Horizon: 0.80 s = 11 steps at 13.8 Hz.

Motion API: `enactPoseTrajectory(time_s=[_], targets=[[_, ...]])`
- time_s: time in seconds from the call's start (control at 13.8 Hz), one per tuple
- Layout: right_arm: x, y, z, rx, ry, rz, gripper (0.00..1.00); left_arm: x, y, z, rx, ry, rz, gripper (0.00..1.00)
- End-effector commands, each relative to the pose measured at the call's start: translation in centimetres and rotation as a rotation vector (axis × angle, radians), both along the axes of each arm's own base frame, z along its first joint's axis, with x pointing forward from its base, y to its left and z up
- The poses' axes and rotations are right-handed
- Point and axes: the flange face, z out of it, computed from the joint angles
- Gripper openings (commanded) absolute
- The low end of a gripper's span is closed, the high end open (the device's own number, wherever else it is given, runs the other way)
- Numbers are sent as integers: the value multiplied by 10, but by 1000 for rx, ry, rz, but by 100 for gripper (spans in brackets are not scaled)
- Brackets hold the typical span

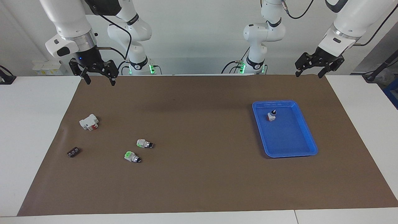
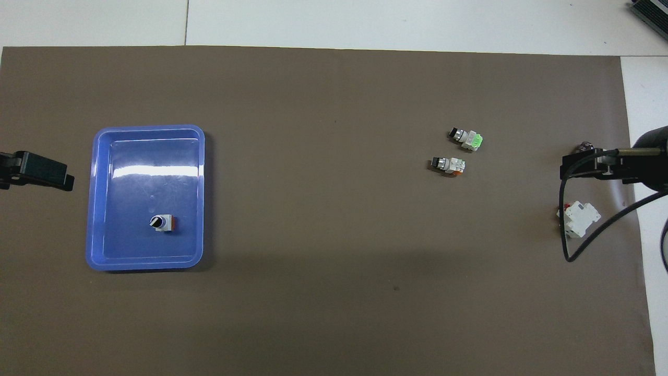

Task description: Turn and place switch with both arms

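Green-block switch [image 1: 132, 156] lying farthest out, pale-block switch [image 1: 145, 143] just robotward of it on brown mat [image 1: 199, 186], both grippers raised, left [image 1: 319, 66] and right [image 1: 98, 72] fingers spread, holding nothing, red-based switch upright in blue tray [image 1: 295, 151].

Two high opposing views, shared mat [image 1: 199, 186]

A blue tray [image 1: 289, 149] held an upright red-based switch [image 1: 271, 116]. On the brown mat [image 1: 199, 186] lay a green-block switch [image 1: 132, 156], a white breaker [image 1: 89, 122] and a small black part [image 1: 73, 152].
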Motion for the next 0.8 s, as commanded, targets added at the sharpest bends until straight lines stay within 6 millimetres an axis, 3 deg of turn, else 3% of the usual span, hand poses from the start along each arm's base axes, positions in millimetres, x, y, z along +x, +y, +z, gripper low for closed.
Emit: enactPoseTrajectory(time_s=[0.0,0.73], targets=[[-3,-3,3,16,4,0,100,-8,1,1,-11,4,9,100],[-6,-6,-2,17,24,-11,100,-8,1,1,-11,4,9,100]])
